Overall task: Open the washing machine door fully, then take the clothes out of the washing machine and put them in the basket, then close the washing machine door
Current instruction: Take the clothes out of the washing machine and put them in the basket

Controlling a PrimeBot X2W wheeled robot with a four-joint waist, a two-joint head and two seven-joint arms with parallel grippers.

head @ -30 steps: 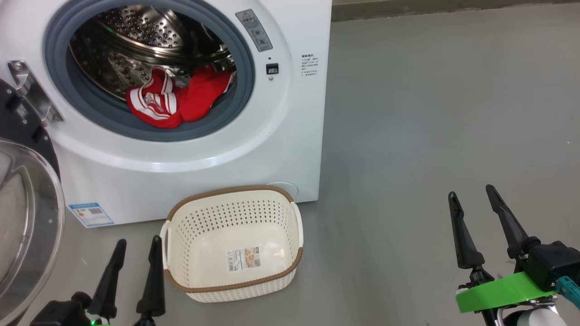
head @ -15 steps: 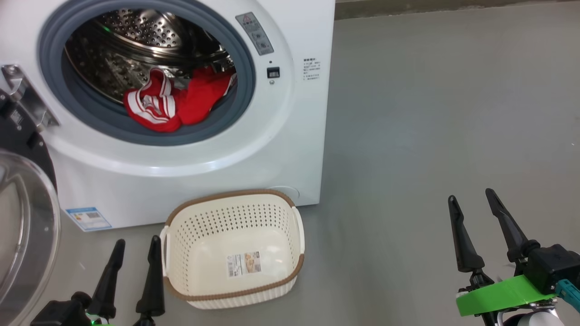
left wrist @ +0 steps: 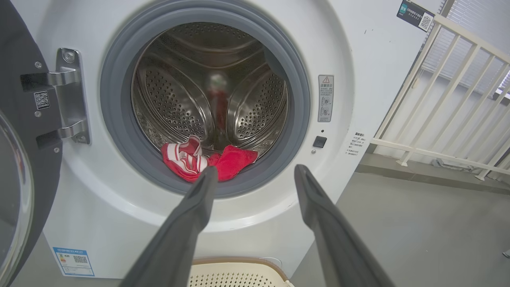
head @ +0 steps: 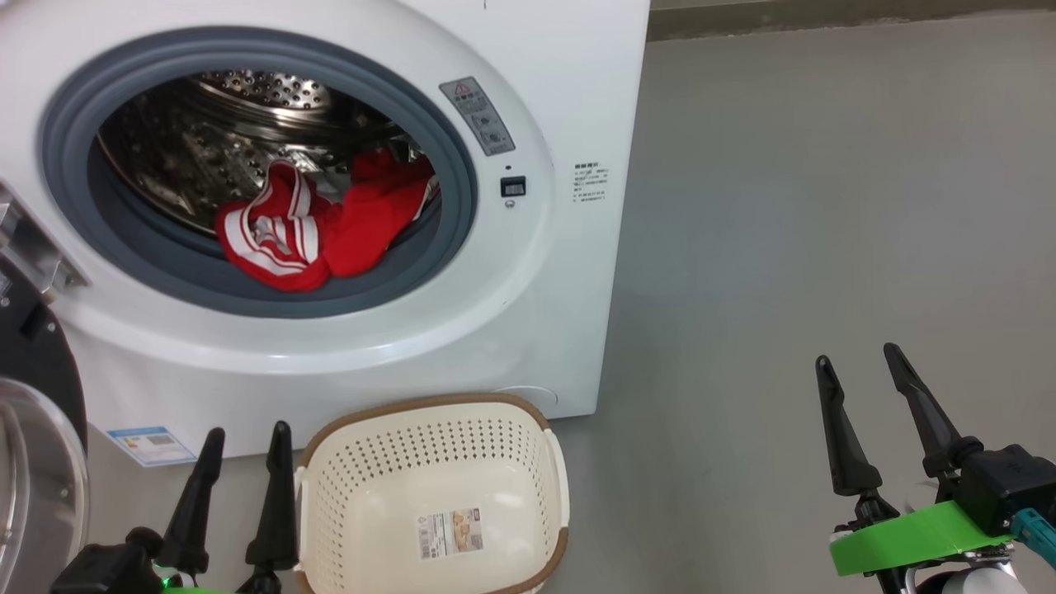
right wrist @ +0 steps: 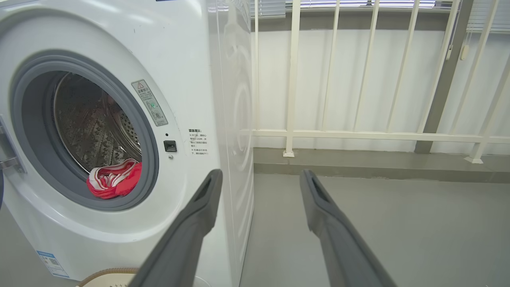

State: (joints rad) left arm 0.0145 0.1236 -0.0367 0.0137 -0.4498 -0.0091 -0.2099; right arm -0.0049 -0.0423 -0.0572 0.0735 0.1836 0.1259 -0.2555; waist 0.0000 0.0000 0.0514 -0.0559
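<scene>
The white washing machine (head: 569,99) has its door (head: 33,462) swung open at the far left, black rim and glass bowl partly in view. The red, white-striped clothes (head: 318,227) lie at the front lip of the steel drum, on the grey gasket (head: 247,289); the wrist views show the clothes (left wrist: 207,159) (right wrist: 113,183) too. The cream basket (head: 437,495) stands empty on the floor before the machine. My left gripper (head: 245,433) is open beside the basket's left rim. My right gripper (head: 858,363) is open over bare floor at the right.
Grey floor (head: 825,206) stretches right of the machine. A white railing (right wrist: 358,135) on a low kerb runs behind it. The door hinge bracket (left wrist: 71,99) is on the machine's left face. A blue label (head: 148,445) sits low on the front.
The head camera has tilted and shifted, so the machine and basket sit lower and look larger in the picture. Both grippers stay open and have moved closer to the machine.
</scene>
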